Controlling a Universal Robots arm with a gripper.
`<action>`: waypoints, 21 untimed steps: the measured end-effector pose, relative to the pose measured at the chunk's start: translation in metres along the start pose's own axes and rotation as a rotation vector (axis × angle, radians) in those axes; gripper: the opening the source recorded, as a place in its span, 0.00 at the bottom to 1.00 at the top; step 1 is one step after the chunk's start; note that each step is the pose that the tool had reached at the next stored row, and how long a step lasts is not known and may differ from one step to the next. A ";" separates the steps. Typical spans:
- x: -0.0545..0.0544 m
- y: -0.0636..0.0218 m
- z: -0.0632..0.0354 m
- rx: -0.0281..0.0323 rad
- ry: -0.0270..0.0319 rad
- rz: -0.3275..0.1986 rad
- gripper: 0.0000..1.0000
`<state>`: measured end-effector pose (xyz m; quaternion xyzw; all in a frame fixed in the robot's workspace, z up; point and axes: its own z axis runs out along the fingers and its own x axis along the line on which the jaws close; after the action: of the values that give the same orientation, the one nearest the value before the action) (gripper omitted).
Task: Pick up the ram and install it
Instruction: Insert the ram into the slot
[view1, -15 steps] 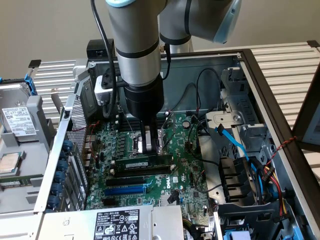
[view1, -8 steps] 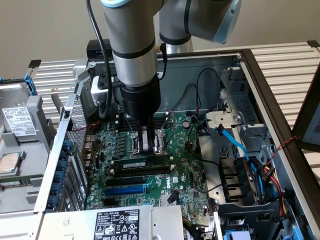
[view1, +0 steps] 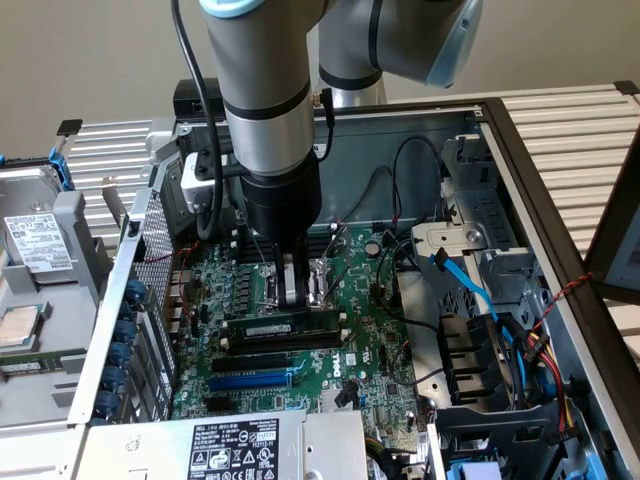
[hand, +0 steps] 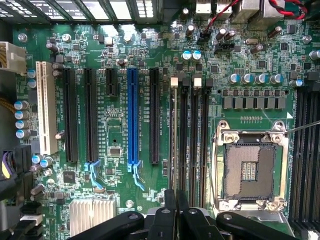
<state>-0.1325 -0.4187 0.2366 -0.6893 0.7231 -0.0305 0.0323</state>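
At the case's (view1: 540, 200) near edge sits a labelled box (view1: 250, 445). Just beyond it on the board (view1: 385, 340) come the blue slot (view1: 250, 380) and a black slot (view1: 275, 358). Next is the ram (view1: 275, 328), standing on edge in the memory slot nearest them. The hand (view1: 298, 300) hangs straight over the ram. Its fingers (hand: 170, 215) are almost pressed together, pinching the ram's top edge near the middle of its length. Beyond the hand lies the open socket (hand: 248, 170). Farther back, black cables (view1: 400, 170) hang along the case's rear wall.
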 end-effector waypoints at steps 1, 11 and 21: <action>0.000 0.0000 0.0001 0.0001 -0.0005 0.001 0.12; 0.000 0.0002 0.0004 0.0001 0.0000 0.008 0.12; 0.000 0.0019 0.0005 0.0000 0.0001 0.008 0.12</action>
<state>-0.1343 -0.4189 0.2360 -0.6863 0.7260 -0.0304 0.0324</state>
